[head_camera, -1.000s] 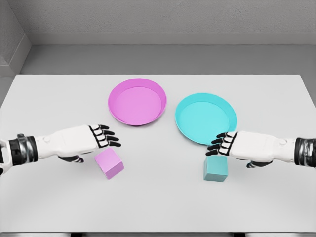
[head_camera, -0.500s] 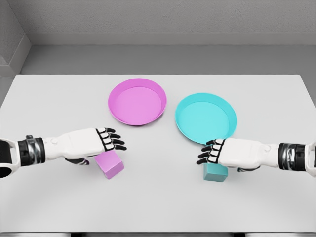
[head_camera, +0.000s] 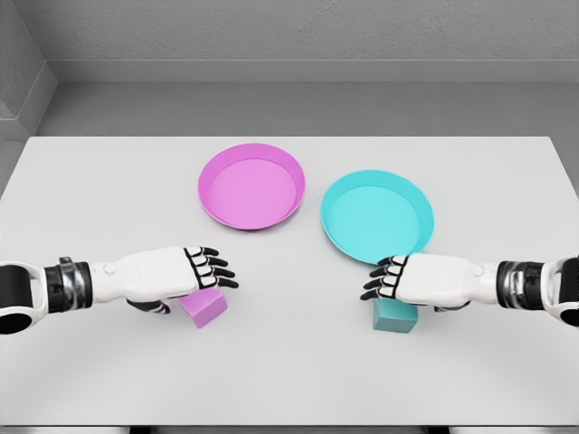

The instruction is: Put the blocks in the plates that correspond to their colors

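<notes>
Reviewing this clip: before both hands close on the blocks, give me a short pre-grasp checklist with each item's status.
1. Left hand over pink block: ok.
2. Right hand over teal block: ok.
3. Fingers spread, holding nothing: ok for both.
4. Pink plate empty: ok.
5. Teal plate empty: ok.
6. Thumbs placed against the blocks' sides: cannot tell, hidden under the palms.
</notes>
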Action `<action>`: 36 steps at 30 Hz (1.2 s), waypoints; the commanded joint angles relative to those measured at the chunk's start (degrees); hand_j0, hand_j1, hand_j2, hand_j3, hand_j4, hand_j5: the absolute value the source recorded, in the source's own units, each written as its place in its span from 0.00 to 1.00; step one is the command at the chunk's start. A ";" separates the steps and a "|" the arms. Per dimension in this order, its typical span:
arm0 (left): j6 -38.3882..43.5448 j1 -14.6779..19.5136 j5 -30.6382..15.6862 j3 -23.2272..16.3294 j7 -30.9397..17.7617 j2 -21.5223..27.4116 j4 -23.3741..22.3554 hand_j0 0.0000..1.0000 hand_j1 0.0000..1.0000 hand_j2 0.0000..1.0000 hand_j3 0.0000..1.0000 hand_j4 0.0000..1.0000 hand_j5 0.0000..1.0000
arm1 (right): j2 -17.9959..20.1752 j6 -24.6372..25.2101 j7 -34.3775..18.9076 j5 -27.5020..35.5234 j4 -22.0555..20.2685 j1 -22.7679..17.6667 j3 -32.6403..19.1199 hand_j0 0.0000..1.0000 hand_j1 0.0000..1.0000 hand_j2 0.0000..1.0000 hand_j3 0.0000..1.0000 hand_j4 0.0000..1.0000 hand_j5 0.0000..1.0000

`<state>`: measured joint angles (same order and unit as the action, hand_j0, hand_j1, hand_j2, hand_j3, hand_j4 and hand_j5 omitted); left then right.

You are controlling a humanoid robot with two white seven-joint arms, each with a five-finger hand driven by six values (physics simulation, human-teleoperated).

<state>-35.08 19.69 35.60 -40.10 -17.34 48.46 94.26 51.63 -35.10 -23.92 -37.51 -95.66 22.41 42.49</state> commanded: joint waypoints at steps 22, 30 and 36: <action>0.08 0.35 0.17 -1.21 0.03 -2.67 -4.35 1.00 1.00 1.00 1.00 1.00 1.00 | -3.38 0.10 -2.18 -2.12 2.85 -0.09 1.63 1.00 1.00 1.00 1.00 1.00 1.00; 0.08 0.79 0.79 -1.91 0.03 -3.55 -5.23 1.00 1.00 1.00 1.00 1.00 1.00 | -3.47 0.10 -2.36 -2.04 2.85 -0.09 1.63 0.86 0.86 0.86 0.86 0.86 0.86; 0.08 1.23 0.88 -2.44 0.03 -4.25 -6.10 1.00 1.00 1.00 1.00 1.00 1.00 | -3.47 0.10 -3.50 -2.12 2.85 -0.09 1.63 0.72 0.72 0.72 0.72 0.72 0.72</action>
<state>-35.08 20.83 36.79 -42.45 -17.34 44.35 88.40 48.11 -34.77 -26.43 -38.91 -92.86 22.32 44.05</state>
